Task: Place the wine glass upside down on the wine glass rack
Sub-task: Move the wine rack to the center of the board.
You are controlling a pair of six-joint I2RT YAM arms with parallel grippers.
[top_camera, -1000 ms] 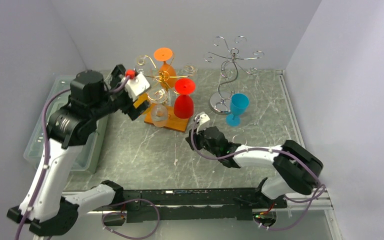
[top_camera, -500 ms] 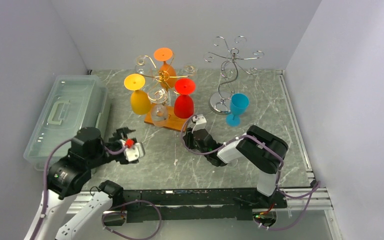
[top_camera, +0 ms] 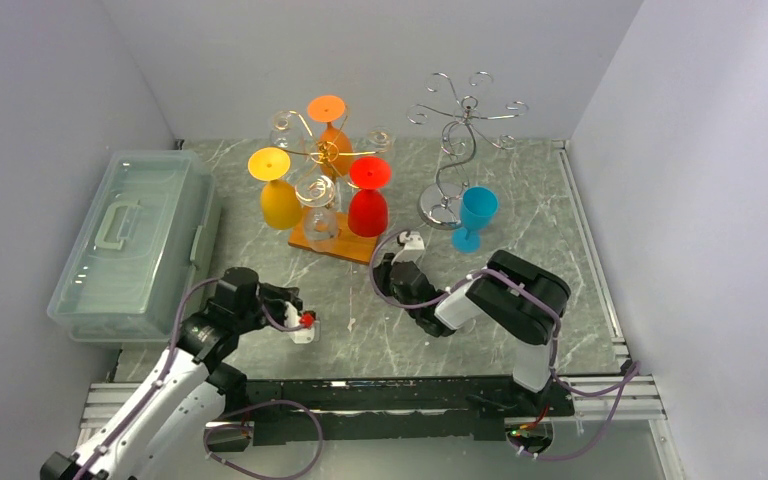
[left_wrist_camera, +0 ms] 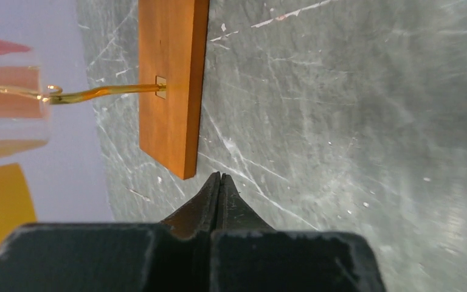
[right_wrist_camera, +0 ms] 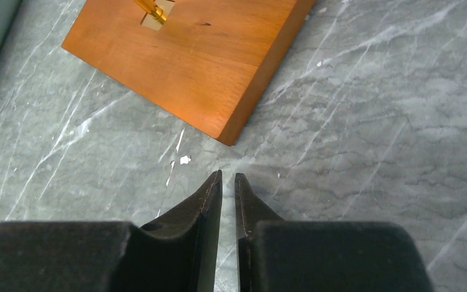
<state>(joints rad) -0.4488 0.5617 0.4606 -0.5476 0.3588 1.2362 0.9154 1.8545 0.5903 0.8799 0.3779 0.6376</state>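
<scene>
No legible text or labels anywhere

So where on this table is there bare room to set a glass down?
Widest: the marble right of the blue glass, up to the table's edge rail. Also the near strip between the left gripper and the right arm. Crowded: around the wooden rack and the silver rack's base.

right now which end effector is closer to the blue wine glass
Right. The right end effector sits left of the blue wine glass, by the corner of the wooden base; the left end effector is much farther left.
</scene>
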